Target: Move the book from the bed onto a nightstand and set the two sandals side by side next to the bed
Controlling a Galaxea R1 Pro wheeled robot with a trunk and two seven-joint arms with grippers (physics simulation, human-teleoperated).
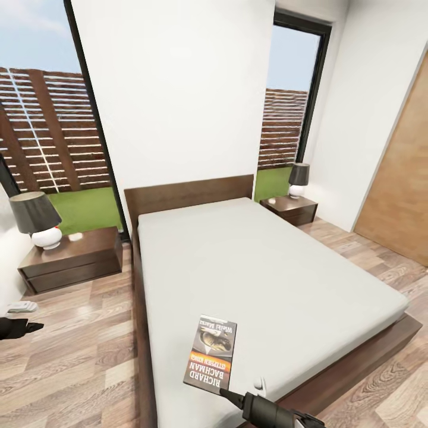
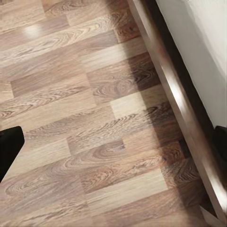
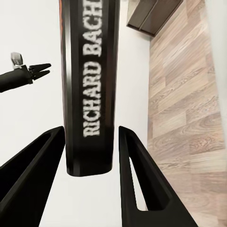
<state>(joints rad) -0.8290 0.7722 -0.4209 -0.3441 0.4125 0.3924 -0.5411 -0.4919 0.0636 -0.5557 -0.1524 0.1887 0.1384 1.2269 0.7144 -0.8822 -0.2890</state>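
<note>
My right gripper (image 3: 90, 189) has its two fingers (image 3: 142, 184) spread wide, one on each side of the near end of the book (image 3: 90, 80), which is gripped between them; the book's long axis runs straight away from my fingertips, spine edge with RICHARD BACH lettering facing the wrist cam, so jaws already straddle its short dimension; in head view right gripper (image 1: 241, 399) sits just near-side of the book (image 1: 211, 352), which is held up above the pale mattress of the bed (image 1: 279, 273) at its near end, slightly left of centre, long axis near-to-far with a small tilt; judgement: next move is to carry the book to a nightstand, risk is the thin book sliding on the mattress or the fingers pinching only the cover; my left gripper (image 1: 27, 327) hangs out at the left over the wood floor (image 2: 94, 142) beside the bed frame, cannot tell if its fingers are apart or together, well apart from the book so right arm is clearly the nearer one; left nightstand (image 1: 74, 258) with lamp far-left, right nightstand (image 1: 289, 209) far-right by the door side, both well apart from the book
</note>
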